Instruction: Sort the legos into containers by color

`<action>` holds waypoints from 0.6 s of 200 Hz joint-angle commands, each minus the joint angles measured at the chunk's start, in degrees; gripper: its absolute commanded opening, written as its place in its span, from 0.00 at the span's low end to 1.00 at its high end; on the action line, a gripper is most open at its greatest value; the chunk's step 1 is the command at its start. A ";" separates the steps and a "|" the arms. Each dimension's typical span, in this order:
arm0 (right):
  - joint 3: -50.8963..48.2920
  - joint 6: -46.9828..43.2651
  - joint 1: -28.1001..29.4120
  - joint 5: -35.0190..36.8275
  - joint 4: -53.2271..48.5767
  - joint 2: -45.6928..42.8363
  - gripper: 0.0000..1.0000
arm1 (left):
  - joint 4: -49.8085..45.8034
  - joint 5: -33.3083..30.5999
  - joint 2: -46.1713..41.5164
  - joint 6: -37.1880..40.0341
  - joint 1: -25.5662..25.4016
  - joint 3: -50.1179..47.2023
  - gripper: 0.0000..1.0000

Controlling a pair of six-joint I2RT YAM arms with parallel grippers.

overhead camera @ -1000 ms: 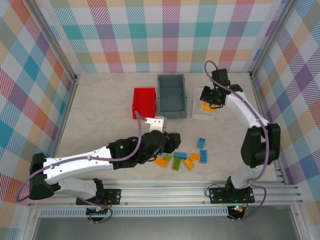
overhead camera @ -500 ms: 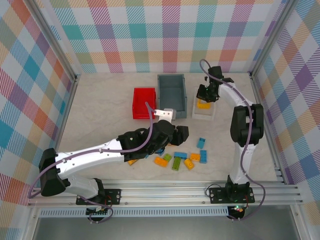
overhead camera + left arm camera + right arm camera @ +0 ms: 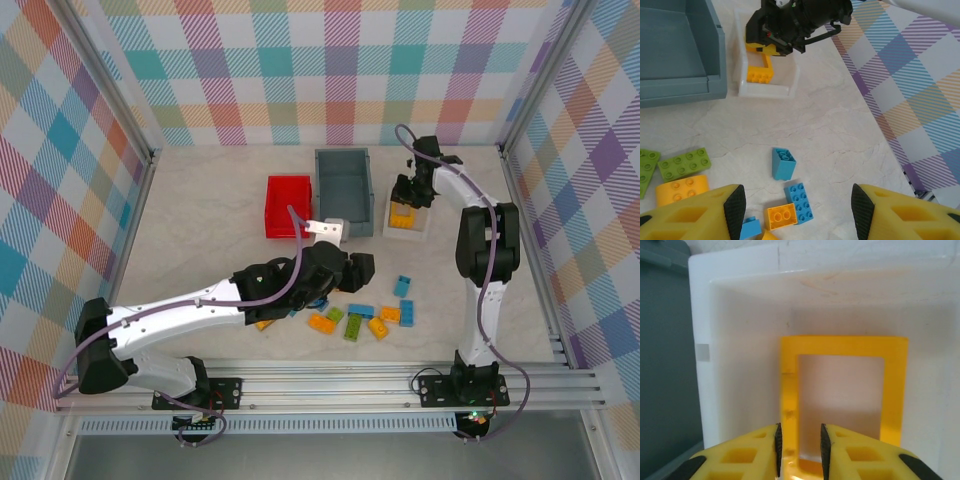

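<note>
While the right gripper (image 3: 408, 192) hangs low over the shallow white plastic tray (image 3: 421, 230) at the back right of the counter (image 3: 200, 230), the overhead view shows the large orange rectangular plastic frame piece (image 3: 401, 217) lying inside that tray. The deep grey plastic bin (image 3: 344, 222) and the red rectangular plastic bin (image 3: 275, 210) stand to its left. The left gripper (image 3: 360, 270) reaches over the scattered blue, lime green and orange studded plastic bricks (image 3: 361, 311) in the near middle. From the left wrist, that gripper's yellow fingers (image 3: 734, 207) stand wide apart with nothing between them, above a small light blue brick (image 3: 783, 163) and several mixed bricks on the counter. The tray and frame piece sit far beyond, under the other arm. From the right wrist, its fingers (image 3: 777, 445) straddle one long rail of the frame piece with a gap somewhat wider than the rail. I judge the jaws slightly parted rather than clamped, and the piece rests on the tray floor. The step in hand looks like the end of placing the orange frame piece. Next, the right arm should lift straight up so a finger does not drag the rail out. The left arm needs to settle on one brick, close on it squarely, and carry it to the container for its colour. Which bin takes blue and which green cannot be told, since both look empty.
</note>
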 commanded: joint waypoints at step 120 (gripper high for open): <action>-28.05 0.84 22.88 3.42 8.22 -51.05 0.47 | -35.19 -0.34 -16.98 -15.91 19.00 -7.56 0.58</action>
